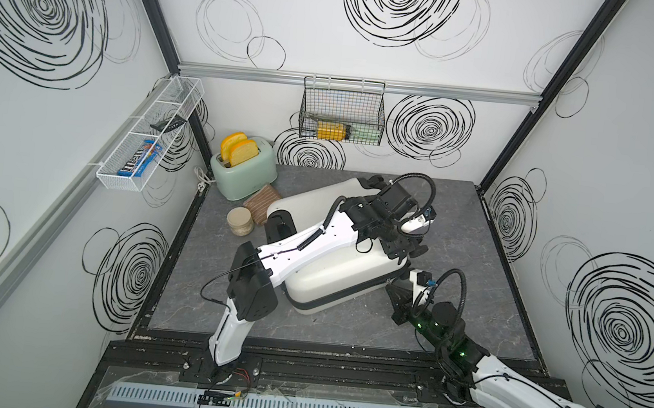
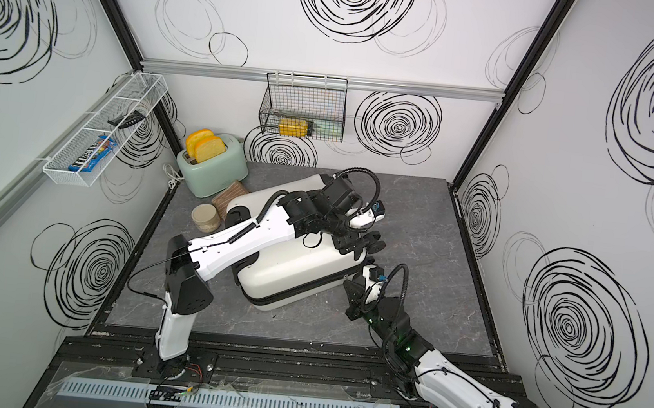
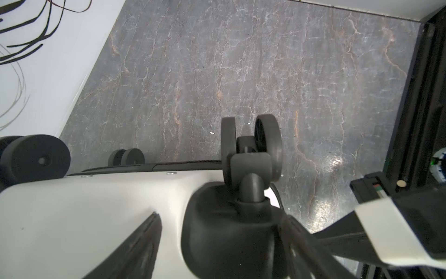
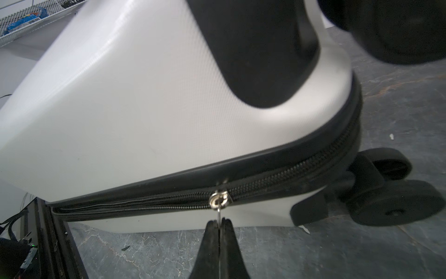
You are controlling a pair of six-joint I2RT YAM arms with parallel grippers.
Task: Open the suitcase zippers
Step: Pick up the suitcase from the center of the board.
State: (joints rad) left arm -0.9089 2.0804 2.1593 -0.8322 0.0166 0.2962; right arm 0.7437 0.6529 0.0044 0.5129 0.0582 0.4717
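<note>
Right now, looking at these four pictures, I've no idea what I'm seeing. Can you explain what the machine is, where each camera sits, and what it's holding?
It is a robot with two arms working on a grey table. Two pictures look down from overhead. The other two come from cameras on the arms' wrists. A white suitcase lies flat on the table, with a toaster, a round jar and a striped pouch near it. The right gripper is shut on the zipper pull, and the zipper is partly open. The left gripper is spread open over the suitcase's wheeled corner.
</note>
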